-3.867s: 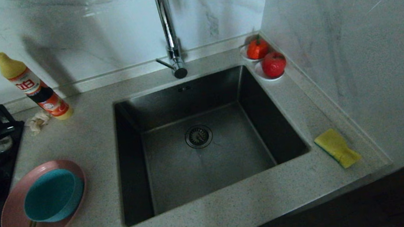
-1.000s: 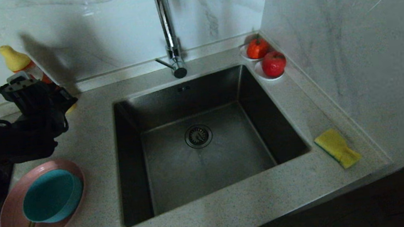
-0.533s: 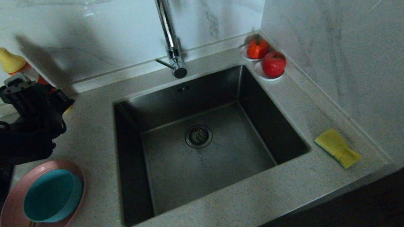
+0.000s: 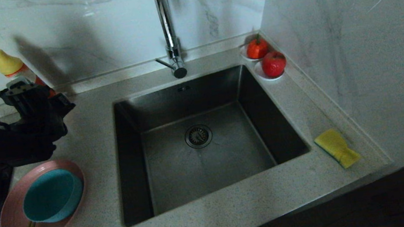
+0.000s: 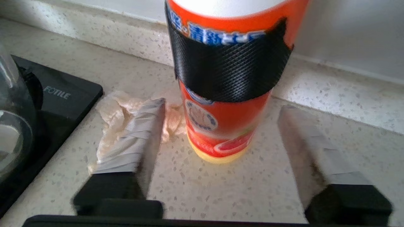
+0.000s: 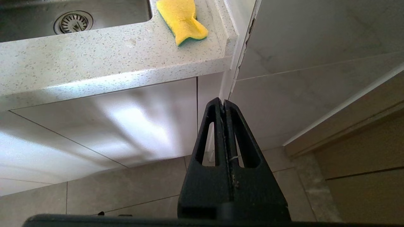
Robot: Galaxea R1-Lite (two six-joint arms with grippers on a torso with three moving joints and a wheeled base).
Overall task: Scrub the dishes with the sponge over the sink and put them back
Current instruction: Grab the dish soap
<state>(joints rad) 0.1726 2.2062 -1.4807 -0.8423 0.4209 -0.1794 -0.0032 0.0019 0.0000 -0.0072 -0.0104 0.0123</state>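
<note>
Task looks barely started: no dish scrubbed, nothing over the sink (image 4: 199, 91).

Left pincer (image 5: 221, 132) is at the back-left of the worktop (image 4: 87, 141), fingers (image 5: 135, 138) spread wide either side of the orange detergent bottle (image 5: 227, 63). There are clear gaps on both sides, so nothing is gripped. Bottle stands upright on the worktop. Beige cloth wad (image 5: 113, 110) lies just beside it, under one finger.

Right pincer (image 6: 224, 132) is parked above worktop height, out past the front edge, jaws pressed together, empty.

Task items:
- pink plate (image 4: 16, 218) on the worktop left of the sink, teal bowl (image 4: 52, 196) sitting on it. A thin wooden stick leans against the bowl; can't tell what it is.
- sponge (image 4: 337, 147) yellow side up on the worktop right of the sink, near the wall, untouched.

Containers:
- sink basin is empty, drain visible, tap not running as far as I can see.
- bowl interior looks empty.
- two small white saucers at the back-right corner, one red fruit each.

Left to do, by my read: pick up sponge and dish, scrub both over the sink, return them.
</note>
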